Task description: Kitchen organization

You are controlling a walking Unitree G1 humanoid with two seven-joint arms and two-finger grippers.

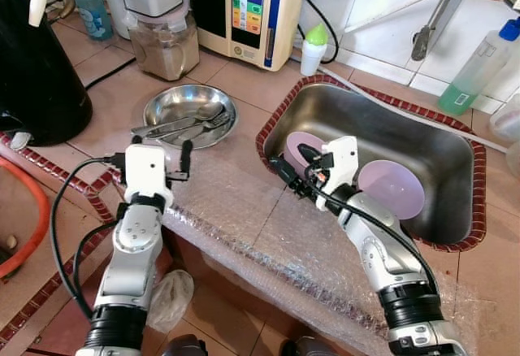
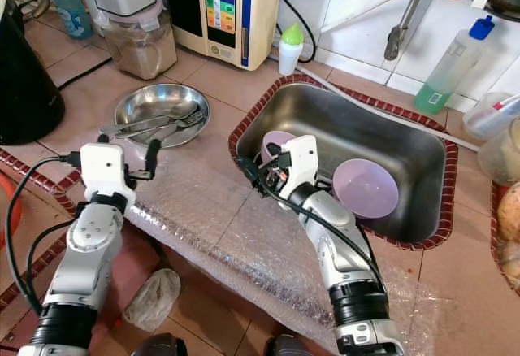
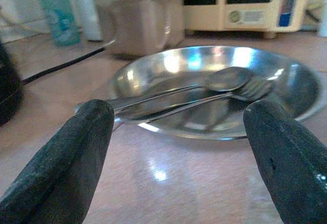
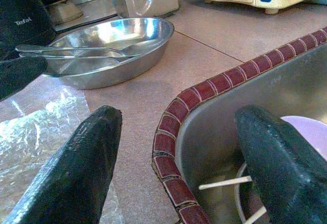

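Observation:
A round steel plate (image 1: 189, 112) lies on the tiled counter with a spoon (image 3: 225, 78) and a fork (image 3: 255, 87) in it. My left gripper (image 1: 161, 151) hovers open just in front of the plate, pointing at it, with nothing between its fingers (image 3: 61, 168). My right gripper (image 1: 294, 165) is open over the near left rim of the steel sink (image 1: 443, 149), one finger above the counter and one above the basin. In the sink lie a purple bowl (image 1: 392, 188) and a purple cup (image 1: 301, 146); thin pale sticks (image 4: 225, 183) show inside.
Bubble wrap (image 1: 268, 226) covers the counter's front edge under both arms. A black kettle (image 1: 36, 71) stands at the left. A blender jar (image 1: 166, 43), a cream appliance (image 1: 244, 6) and a small green-capped bottle (image 1: 313, 47) line the back. A soap bottle (image 1: 475, 67) stands behind the sink.

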